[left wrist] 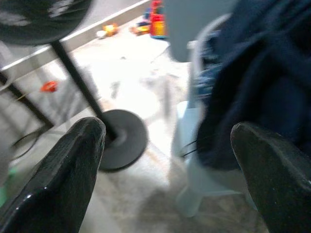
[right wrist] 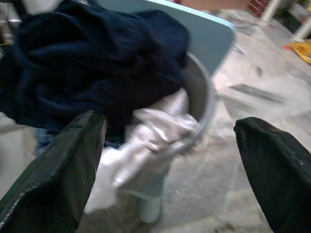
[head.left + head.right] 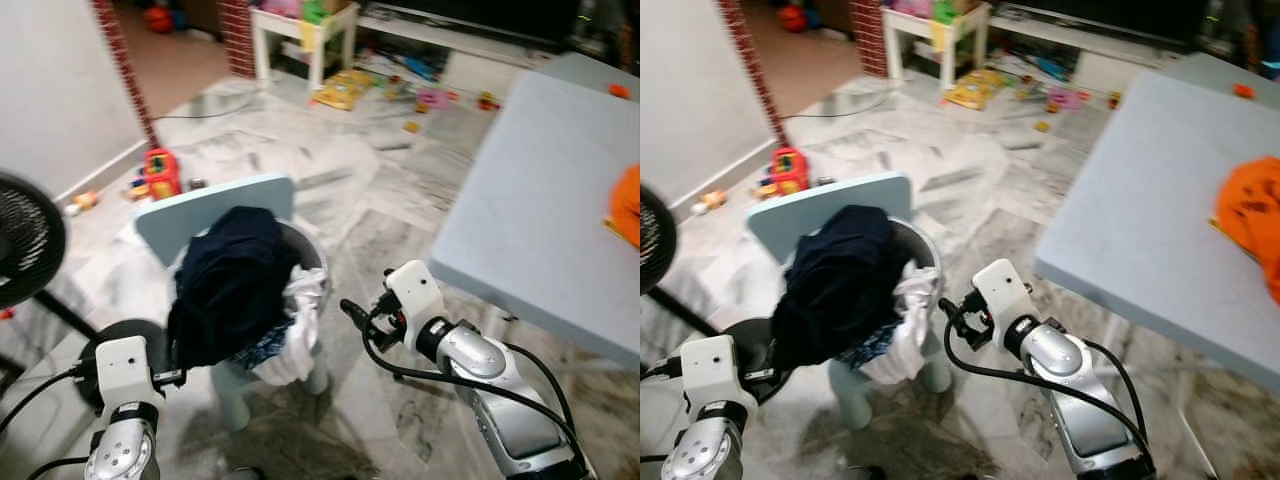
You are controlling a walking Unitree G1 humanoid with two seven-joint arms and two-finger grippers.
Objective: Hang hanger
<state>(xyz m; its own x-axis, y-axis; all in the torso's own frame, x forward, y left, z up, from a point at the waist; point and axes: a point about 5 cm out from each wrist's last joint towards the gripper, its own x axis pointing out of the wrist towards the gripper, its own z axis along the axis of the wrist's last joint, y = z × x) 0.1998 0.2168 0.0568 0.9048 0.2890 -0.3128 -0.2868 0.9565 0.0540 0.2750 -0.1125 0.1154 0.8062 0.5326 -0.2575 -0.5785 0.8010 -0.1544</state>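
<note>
Nearest the head camera: two silver arms, raised low over marble floor (image 3: 330, 190). Left gripper (image 1: 170, 170) beside pale blue child's chair (image 3: 215, 215), fingers (image 1: 63, 174) spread wide apart, nothing held between them. Right gripper (image 2: 170, 165) on the other side of the chair, near its basket, fingers (image 2: 53, 170) likewise spread wide, nothing held. Black cable (image 3: 970, 365) looped under right wrist.

Grey laundry basket (image 3: 305, 250) seated on the chair, overfilled. Dark navy garment (image 3: 230, 280) heaped on top, draped over the basket's near rim and hanging down on the robot's left. White cloth (image 3: 300, 320) spilling over the rim on the robot's right, hanging toward the chair legs. Bit of patterned blue fabric (image 1: 206, 80) showing under the navy piece.

Hanger: cannot be made out; position not determinable.

Pedestal fan (image 3: 25, 240) at far left, black pole and round base (image 1: 121, 141) on floor just beside the chair. Grey table (image 3: 1150, 220) at right, orange cloth (image 3: 1250, 220) lying on its top near the far right edge. Red toy (image 3: 160, 172) on floor beyond the chair, by white wall (image 3: 50, 90). More toys scattered farther back near small white table (image 3: 300, 30) and brick pillar (image 3: 238, 35). Both wrist views motion-blurred.
</note>
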